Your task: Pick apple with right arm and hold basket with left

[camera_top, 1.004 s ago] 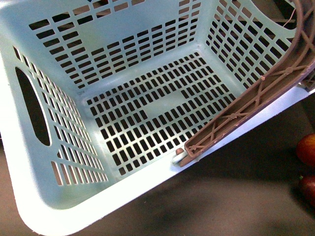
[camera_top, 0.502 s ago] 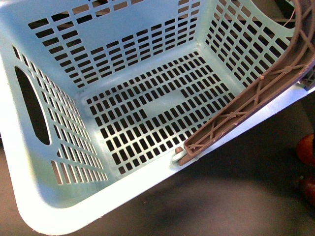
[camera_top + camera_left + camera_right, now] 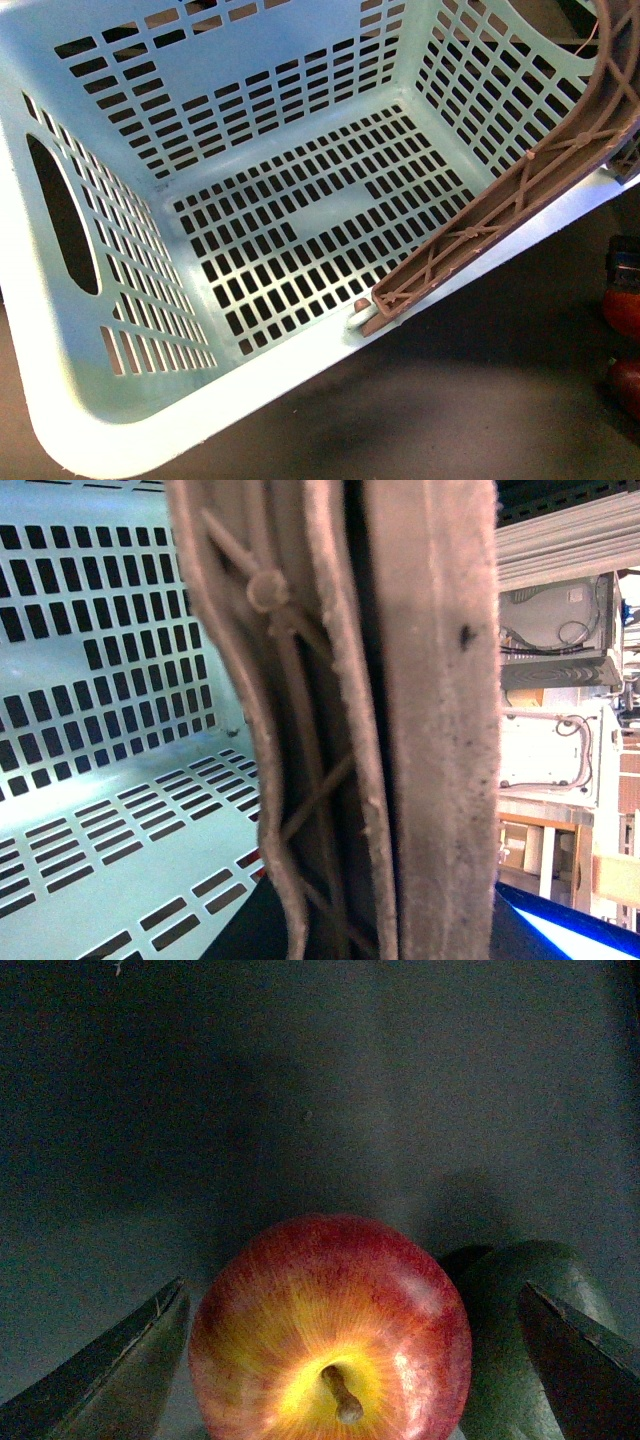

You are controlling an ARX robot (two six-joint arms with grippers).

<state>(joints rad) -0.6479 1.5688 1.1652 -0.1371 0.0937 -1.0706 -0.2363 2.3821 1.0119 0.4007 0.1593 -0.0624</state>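
Right gripper [image 3: 352, 1295] stands open. The round red apple with yellow-orange blush [image 3: 330, 1325] sits between its dark fingers [image 3: 120, 1360], untouched. The brown latticed handle [image 3: 300, 730] of the large mint-green slotted plastic basket [image 3: 150, 420] lies close before the left gripper, whose grip cannot be determined.

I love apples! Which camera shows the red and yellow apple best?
The right wrist view: the apple fills its lower middle, stem showing. The front view catches only its edge; the left wrist view, none.
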